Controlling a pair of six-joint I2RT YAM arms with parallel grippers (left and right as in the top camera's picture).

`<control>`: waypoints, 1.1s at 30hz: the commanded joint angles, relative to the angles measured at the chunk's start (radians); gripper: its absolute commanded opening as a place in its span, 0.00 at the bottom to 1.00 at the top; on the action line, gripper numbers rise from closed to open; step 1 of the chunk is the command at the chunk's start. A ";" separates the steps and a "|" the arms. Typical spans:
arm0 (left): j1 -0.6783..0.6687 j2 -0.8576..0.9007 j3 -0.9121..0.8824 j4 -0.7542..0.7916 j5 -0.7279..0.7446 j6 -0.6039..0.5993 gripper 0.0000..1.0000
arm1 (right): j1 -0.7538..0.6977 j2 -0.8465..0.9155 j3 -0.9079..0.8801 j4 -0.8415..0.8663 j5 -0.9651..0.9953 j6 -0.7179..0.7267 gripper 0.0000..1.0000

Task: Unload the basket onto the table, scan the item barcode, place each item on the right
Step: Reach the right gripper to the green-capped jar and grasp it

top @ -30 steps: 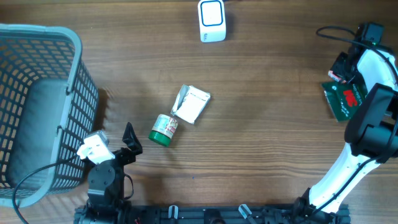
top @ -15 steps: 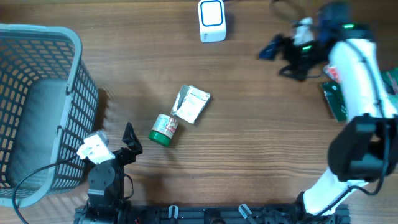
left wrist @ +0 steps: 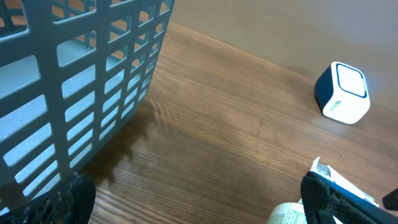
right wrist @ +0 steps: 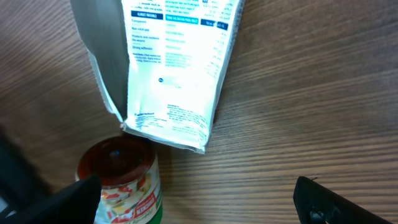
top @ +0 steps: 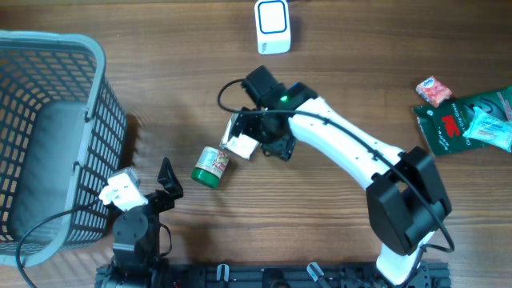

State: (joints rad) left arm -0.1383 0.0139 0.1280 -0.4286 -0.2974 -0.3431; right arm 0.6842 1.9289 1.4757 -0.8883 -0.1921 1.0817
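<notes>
A white printed pouch (top: 242, 138) (right wrist: 174, 68) lies mid-table, with a small green-lidded, red-based jar (top: 211, 166) (right wrist: 121, 180) on its side just beside it. The white-and-blue scanner (top: 273, 26) (left wrist: 342, 93) stands at the far edge. My right gripper (top: 272, 146) (right wrist: 199, 202) hovers open over the pouch's near end, with only bare wood between its fingertips; the jar sits by its left finger. My left gripper (top: 170, 182) (left wrist: 199, 199) rests open near the front edge, holding nothing. No barcode is legible.
A large grey plastic basket (top: 48, 136) (left wrist: 81, 81) fills the left side. At the far right lie a green packet (top: 448, 124), a pale blue packet (top: 488, 128) and a small pink packet (top: 433, 90).
My right arm swung from the far right to the table's middle above the pouch, and its jaws opened. A pink packet now lies where it was. The left arm stayed still.
</notes>
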 commanded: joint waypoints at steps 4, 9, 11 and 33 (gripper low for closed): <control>-0.001 -0.007 -0.002 0.002 -0.006 -0.006 1.00 | 0.015 0.113 -0.002 0.030 0.078 0.103 1.00; -0.001 -0.007 -0.002 0.002 -0.006 -0.005 1.00 | 0.030 0.119 -0.001 0.074 -0.053 -0.026 0.99; -0.001 -0.007 -0.002 0.002 -0.006 -0.005 1.00 | 0.037 0.118 -0.001 0.060 -0.125 -0.011 0.99; -0.001 -0.007 -0.002 0.002 -0.006 -0.006 1.00 | 0.245 0.156 -0.001 0.268 -0.069 0.343 1.00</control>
State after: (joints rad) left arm -0.1383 0.0139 0.1280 -0.4286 -0.2974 -0.3431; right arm 0.9073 2.0464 1.4757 -0.6617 -0.3340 1.3483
